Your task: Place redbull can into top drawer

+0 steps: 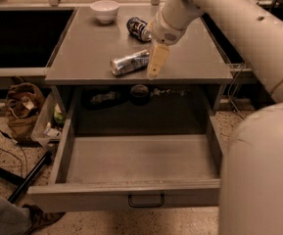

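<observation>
You've got two cans on the tabletop (196, 58): one redbull can (127, 62), silver, lying on its side near the front edge at frame centre, and one shorter dark can (138, 28) lying behind it toward the top. One white bowl (105, 10) sits upper left of both. Your gripper (156, 68) hangs pointing down just beside the redbull can's right end; can't tell how far open it is, or whether it touches the can. One top drawer (82, 199) is pulled out across the lower frame, with one dark handle (146, 201) at the centre of its front panel.
</observation>
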{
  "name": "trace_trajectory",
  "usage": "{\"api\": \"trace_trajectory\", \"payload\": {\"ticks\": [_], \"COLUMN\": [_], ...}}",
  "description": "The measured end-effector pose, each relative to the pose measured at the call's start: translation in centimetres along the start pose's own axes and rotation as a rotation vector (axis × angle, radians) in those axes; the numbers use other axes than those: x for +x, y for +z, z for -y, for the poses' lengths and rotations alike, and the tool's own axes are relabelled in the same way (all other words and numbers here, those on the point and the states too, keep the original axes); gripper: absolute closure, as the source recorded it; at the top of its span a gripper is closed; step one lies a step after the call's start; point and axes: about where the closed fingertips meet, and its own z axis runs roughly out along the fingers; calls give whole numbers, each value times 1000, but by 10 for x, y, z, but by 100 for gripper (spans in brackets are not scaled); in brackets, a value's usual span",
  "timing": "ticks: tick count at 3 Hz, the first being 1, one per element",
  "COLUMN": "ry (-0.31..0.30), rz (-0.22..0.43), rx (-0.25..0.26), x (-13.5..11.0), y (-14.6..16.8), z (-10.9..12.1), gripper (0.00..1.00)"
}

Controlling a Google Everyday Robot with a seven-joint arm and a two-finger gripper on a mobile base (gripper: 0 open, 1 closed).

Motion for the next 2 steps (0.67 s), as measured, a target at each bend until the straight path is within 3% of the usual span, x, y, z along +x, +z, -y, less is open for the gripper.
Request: {"api": "trace_trajectory", "payload": {"ticks": [2], "ry": [-53], "rz": [-35], "rx": [-92], "x": [-17], "y": [70], "z": [27], "gripper": [0]}}
